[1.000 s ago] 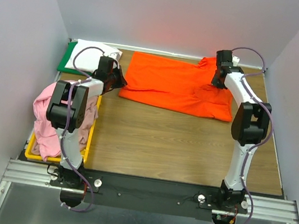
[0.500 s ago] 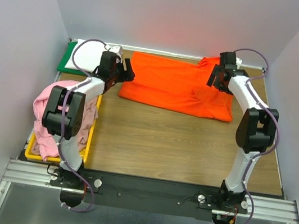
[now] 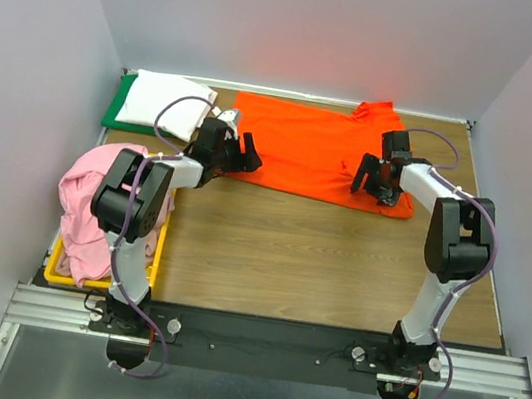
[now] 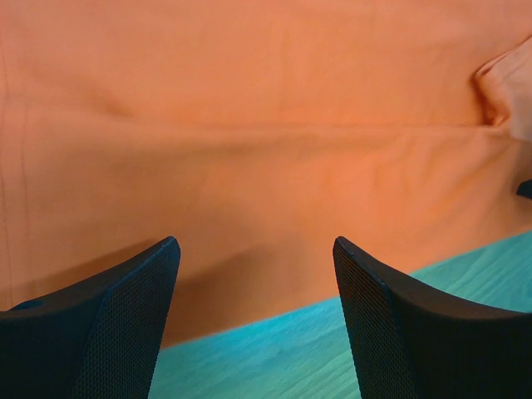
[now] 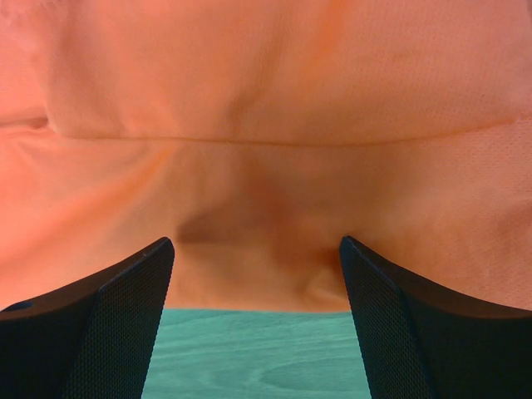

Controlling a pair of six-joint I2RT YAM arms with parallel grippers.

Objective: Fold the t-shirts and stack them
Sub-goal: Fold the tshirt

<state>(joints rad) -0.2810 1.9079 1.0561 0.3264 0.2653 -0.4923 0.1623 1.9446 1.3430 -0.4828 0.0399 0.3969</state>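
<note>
Nearest you, the bare wooden tabletop (image 3: pixel 288 254), with pink t-shirts (image 3: pixel 90 192) heaped in a yellow bin (image 3: pixel 160 244) at left. Beyond, your left gripper (image 4: pixel 253 245) and right gripper (image 5: pixel 256 245) stand spread at the orange t-shirt (image 3: pixel 304 150)'s near edge. Far left, a white t-shirt (image 3: pixel 165 103) lies on the green board (image 3: pixel 112 114); pale walls (image 3: pixel 304 23) enclose everything.

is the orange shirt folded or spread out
Partly folded: the orange shirt lies wide and flat on the table; wrist views show one layer edge overlapping.

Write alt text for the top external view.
On a wooden table, the left claw and right claw hang open at the near edge of a partly folded orange t-shirt. A folded white t-shirt lies on a green board; pink t-shirts fill a yellow bin.
</note>
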